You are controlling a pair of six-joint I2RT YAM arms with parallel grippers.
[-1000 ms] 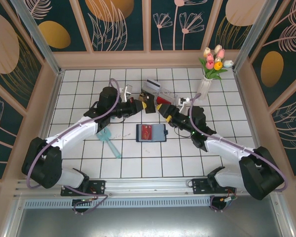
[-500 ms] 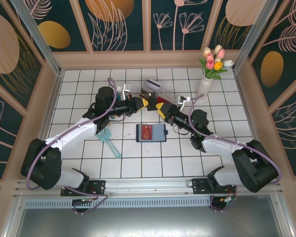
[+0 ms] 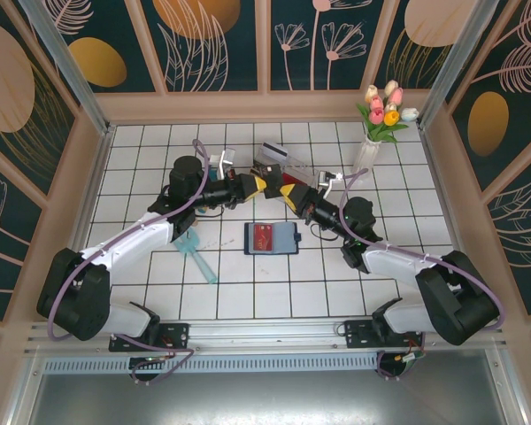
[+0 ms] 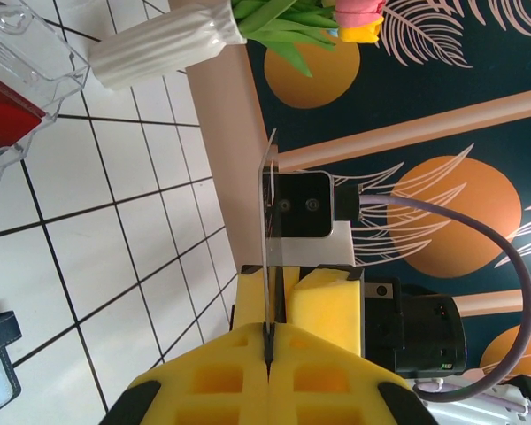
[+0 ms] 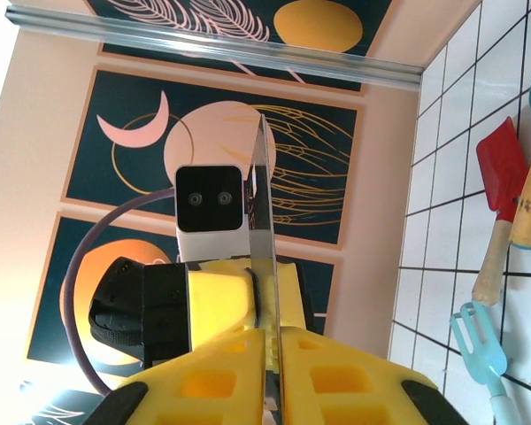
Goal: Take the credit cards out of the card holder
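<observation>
The navy card holder (image 3: 273, 238) lies open on the tiles with the red card (image 3: 264, 235) still in its left half. Behind it, both arms meet over the table. A black card stands up between them. It shows edge-on in the left wrist view as a thin card (image 4: 265, 239), and again as a card (image 5: 264, 221) in the right wrist view. My left gripper (image 3: 262, 183) (image 4: 268, 335) is shut on its left edge. My right gripper (image 3: 281, 189) (image 5: 273, 332) is closing on the opposite edge.
A clear plastic box (image 3: 294, 174) (image 4: 22, 62) with something red inside sits just behind the grippers. A white vase of tulips (image 3: 372, 146) (image 4: 159, 49) stands at the back right. Toy garden tools lie left: a teal one (image 3: 197, 257), a red shovel (image 5: 500, 177).
My right gripper has come in from the right and is closing on the card that the left gripper holds. The left arm rose slightly. The card holder has not moved.
</observation>
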